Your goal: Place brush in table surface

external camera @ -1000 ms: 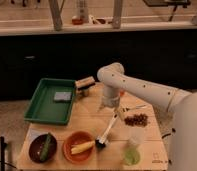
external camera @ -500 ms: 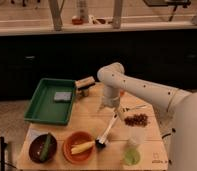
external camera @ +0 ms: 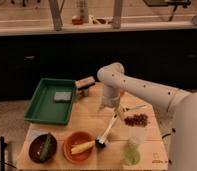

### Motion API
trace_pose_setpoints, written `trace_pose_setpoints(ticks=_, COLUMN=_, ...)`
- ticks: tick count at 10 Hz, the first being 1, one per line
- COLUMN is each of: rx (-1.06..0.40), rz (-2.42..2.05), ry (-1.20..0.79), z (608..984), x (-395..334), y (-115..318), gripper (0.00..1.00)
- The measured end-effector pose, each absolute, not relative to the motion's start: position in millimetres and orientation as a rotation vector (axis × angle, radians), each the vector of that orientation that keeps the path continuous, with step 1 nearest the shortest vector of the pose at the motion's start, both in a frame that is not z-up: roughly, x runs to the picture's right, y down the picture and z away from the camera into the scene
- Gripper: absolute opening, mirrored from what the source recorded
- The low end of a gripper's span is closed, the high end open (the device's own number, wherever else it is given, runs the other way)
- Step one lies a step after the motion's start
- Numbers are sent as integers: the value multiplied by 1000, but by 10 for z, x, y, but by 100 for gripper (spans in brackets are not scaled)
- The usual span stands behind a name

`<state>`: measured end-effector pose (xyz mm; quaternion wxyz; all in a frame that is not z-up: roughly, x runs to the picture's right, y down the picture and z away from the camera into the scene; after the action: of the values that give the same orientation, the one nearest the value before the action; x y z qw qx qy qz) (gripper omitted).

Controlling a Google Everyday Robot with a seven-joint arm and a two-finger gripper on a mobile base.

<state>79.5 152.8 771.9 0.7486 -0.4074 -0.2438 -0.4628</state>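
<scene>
Since nothing has shifted over the last second, you are looking at a pause rather than a move: the gripper (external camera: 111,104) hangs in the same spot over the middle of the table surface (external camera: 87,120), and the brush (external camera: 108,131) slants from just below it down to its black head, which looks to rest on the wood just beside the orange bowl (external camera: 72,155). The gripper is open, not clamped on the white handle. Treat the placing as probably near its end, not confirmed. The head is hemmed in by the bowl on one side and the pale green cup (external camera: 132,152) on the other, with the brown heap (external camera: 137,119) near the handle; your open wood lies between the green tray (external camera: 42,112) and the handle.
</scene>
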Motion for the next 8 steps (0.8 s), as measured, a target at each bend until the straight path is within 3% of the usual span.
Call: trace_pose_setpoints(ticks=8, rx=-890, rz=-1012, ry=-534, z=7717, x=791, y=1528, gripper=80)
